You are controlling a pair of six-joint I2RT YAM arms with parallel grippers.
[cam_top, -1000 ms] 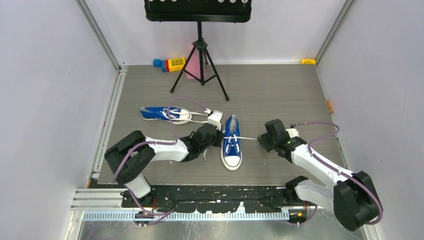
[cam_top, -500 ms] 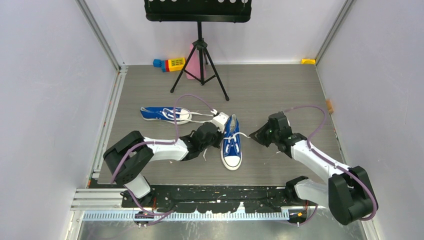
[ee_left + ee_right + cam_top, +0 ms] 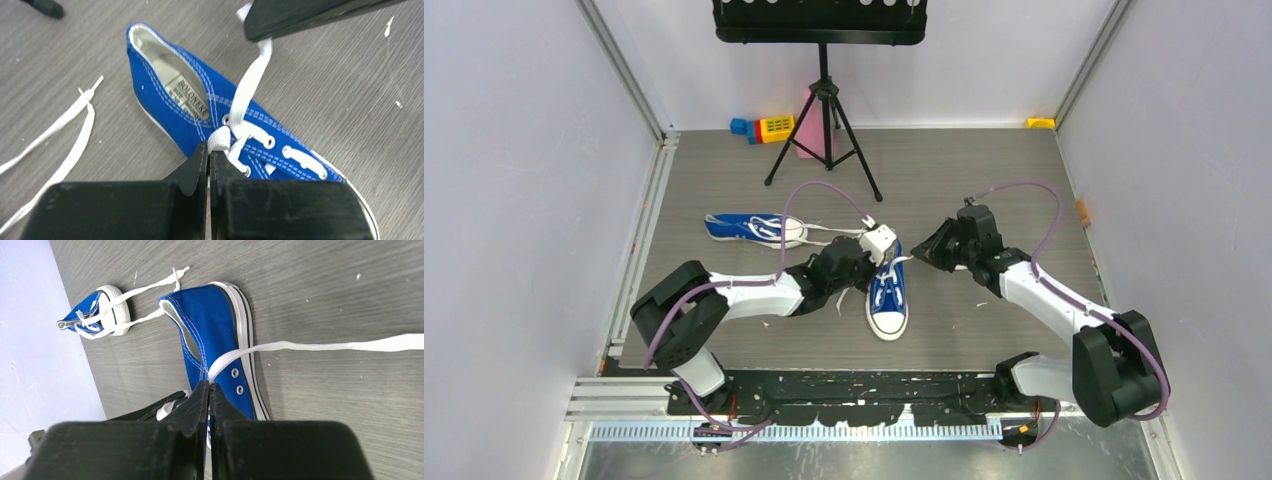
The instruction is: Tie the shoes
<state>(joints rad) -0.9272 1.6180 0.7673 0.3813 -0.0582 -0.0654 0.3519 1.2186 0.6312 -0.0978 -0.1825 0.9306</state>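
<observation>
One blue sneaker stands upright in the middle, toe toward me; it also shows in the left wrist view and the right wrist view. The second blue sneaker lies on its side to the left; it also shows in the right wrist view. My left gripper is shut on a folded white lace at the shoe's top eyelets. My right gripper is shut on the other white lace, which trails off to the right. The grippers are apart, the left over the shoe and the right just to its right.
A black tripod stand stands behind the shoes, with colourful toy blocks and a pink object at its foot. A yellow piece lies in the far right corner. Loose laces of the second shoe lie on the grey floor.
My right gripper has swung up and left toward the shoe's heel, so the lace is no longer stretched out to the right. My left gripper has shifted right over the shoe's opening.
</observation>
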